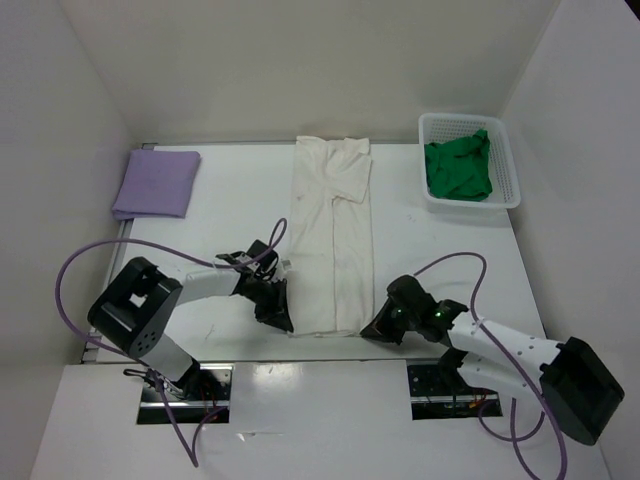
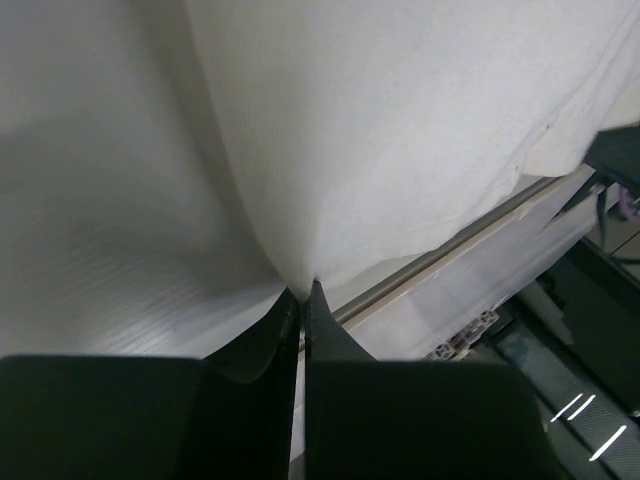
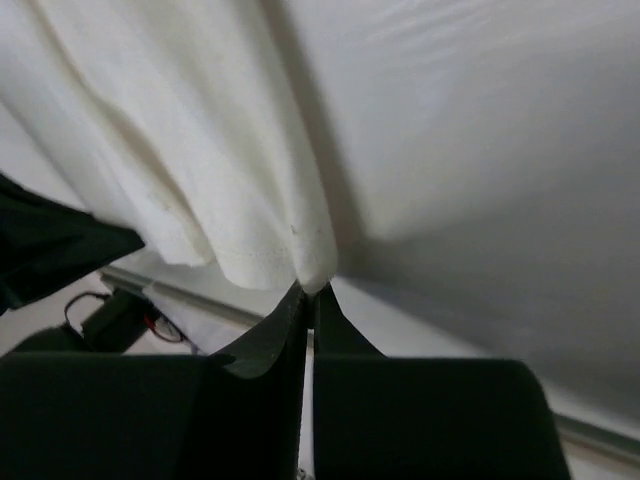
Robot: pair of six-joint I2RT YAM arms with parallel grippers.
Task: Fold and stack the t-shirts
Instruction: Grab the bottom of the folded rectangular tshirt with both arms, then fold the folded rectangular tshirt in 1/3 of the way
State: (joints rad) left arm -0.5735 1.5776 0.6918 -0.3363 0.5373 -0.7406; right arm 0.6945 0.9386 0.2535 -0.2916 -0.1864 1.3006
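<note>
Off-white t-shirt [image 1: 332,230]: left end effector [image 2: 303,300], right end effector [image 3: 308,298] clamped on near corners.

The off-white t-shirt [image 1: 332,235], lavender t-shirt [image 1: 156,183] and green t-shirt [image 1: 458,168] are soft matt cloth, the basket [image 1: 470,206] is white plastic mesh, and the surface [image 1: 200,260] looks smooth, matt white.

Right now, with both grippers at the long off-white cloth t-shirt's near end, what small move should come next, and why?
Probably lift both corners together a little: the left gripper and right gripper are each shut on a near hem corner of the off-white cloth t-shirt, lying as a long strip.
</note>
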